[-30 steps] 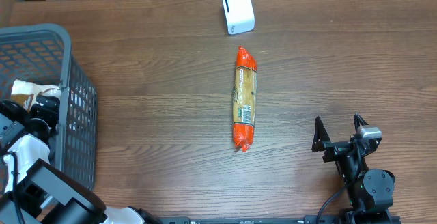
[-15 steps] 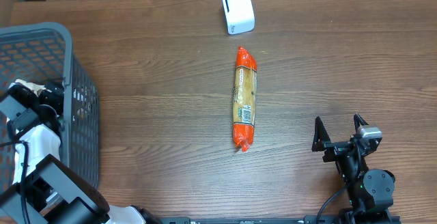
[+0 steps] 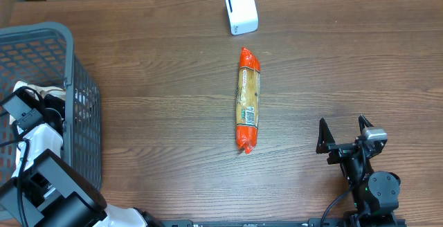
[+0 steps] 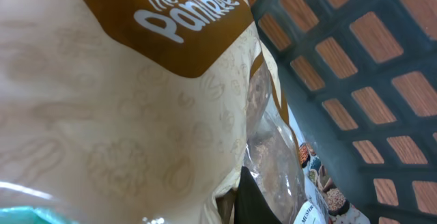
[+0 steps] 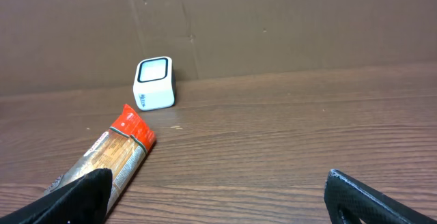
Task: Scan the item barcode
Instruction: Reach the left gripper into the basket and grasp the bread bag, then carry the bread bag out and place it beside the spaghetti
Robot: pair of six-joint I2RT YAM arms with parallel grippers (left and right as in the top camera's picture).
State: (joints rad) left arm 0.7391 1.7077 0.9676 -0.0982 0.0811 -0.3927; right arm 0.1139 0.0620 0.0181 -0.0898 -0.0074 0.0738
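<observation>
Slippage is the worry: left gripper [image 3: 38, 102], down inside the basket [image 3: 79, 116], has its jaws together hard against the brown-and-cream bag [image 4: 123, 115]. Whether film is pinched I cannot tell, so a lift could drop it or snag mesh. Right gripper [image 3: 342, 124] rests spread, with the scanner [image 3: 241, 10] well ahead-left of it.

1. We see an orange packet [image 3: 248, 100] lying lengthwise mid-table, apart from the white scanner [image 3: 241, 10].
2. Our left arm [image 3: 38, 144] reaches into the basket [image 3: 83, 109], its tip apparently buried.
3. Our right gripper [image 3: 342, 124] rests with jaws spread wide.
</observation>
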